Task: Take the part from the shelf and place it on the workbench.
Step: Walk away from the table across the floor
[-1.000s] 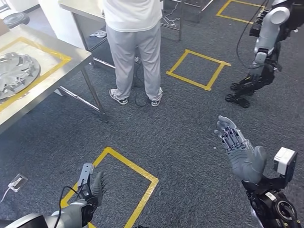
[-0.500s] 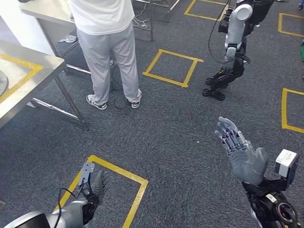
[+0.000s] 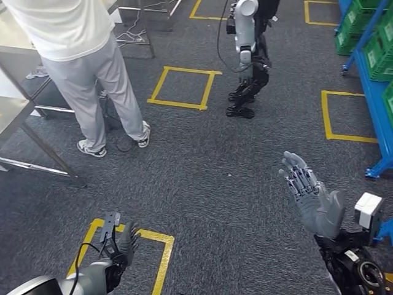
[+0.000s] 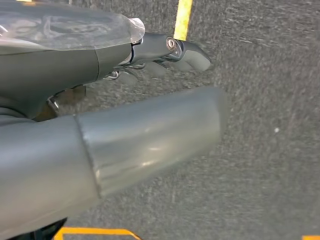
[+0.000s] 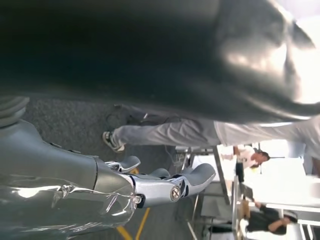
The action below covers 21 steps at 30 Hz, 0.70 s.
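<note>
A blue shelf [image 3: 371, 92] with green bins [image 3: 368, 43] stands at the far right of the head view. The metal workbench [image 3: 9, 110] shows only as a corner at the left edge. My right hand [image 3: 309, 195] is raised over the grey carpet, palm up, fingers spread and holding nothing. In the right wrist view its fingers [image 5: 166, 184] lie stretched out and bare. My left hand [image 3: 125, 243] hangs low near a yellow floor square, fingers straight and holding nothing. The left wrist view has its thumb [image 4: 151, 135] and fingers [image 4: 177, 50] extended over the carpet.
A person [image 3: 78, 55] in a white top and grey trousers stands beside the workbench at upper left. Another robot [image 3: 245, 49] stands at top centre with a cable. Yellow tape squares [image 3: 183, 86] mark the carpet. A table leg [image 3: 46, 153] slants to the floor at left.
The whole view has swung to the right: the workbench and person slid left, the other robot moved to centre, and the blue shelf came in. Both hands keep their pose.
</note>
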Each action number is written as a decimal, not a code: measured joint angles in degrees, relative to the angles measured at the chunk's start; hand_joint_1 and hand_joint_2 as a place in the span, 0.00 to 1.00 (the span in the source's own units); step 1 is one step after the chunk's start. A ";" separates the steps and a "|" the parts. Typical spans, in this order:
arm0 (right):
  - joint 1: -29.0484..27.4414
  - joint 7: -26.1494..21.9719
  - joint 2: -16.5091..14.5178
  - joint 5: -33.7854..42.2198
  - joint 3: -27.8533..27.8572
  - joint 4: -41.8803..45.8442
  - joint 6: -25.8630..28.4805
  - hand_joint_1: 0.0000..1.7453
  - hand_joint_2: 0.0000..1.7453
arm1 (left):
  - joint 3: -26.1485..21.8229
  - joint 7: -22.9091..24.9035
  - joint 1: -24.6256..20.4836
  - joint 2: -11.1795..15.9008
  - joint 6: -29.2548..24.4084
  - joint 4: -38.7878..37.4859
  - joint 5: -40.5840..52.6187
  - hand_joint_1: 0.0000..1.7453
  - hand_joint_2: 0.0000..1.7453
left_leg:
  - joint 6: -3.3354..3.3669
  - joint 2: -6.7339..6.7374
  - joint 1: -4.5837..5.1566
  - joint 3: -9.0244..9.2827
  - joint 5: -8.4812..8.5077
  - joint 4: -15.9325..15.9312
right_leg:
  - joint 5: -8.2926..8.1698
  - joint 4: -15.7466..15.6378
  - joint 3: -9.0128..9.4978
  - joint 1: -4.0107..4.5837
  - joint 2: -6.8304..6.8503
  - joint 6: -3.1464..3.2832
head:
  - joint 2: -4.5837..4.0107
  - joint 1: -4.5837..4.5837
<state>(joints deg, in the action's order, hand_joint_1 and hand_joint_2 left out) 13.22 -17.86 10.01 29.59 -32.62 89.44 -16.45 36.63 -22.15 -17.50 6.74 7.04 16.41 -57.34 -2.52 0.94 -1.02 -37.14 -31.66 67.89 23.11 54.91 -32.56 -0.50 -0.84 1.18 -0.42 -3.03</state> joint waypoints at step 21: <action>-0.40 0.01 0.01 -1.65 -0.20 -0.09 1.18 0.00 0.00 | -0.02 0.07 0.35 0.22 0.13 0.01 0.01 0.00 0.00 | 2.06 3.69 0.06 6.53 7.14 -14.28 | 1.48 5.06 -2.34 -0.38 3.32 -3.47 | 0.00 0.83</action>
<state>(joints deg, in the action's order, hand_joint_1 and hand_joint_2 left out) 12.82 -17.85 10.02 27.94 -32.82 89.35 -15.27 36.61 -22.08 -17.15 6.96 7.17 16.41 -57.34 -0.46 4.62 -0.96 -30.61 -24.52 53.61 24.59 59.97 -34.90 -0.88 2.47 -2.29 -0.42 -2.20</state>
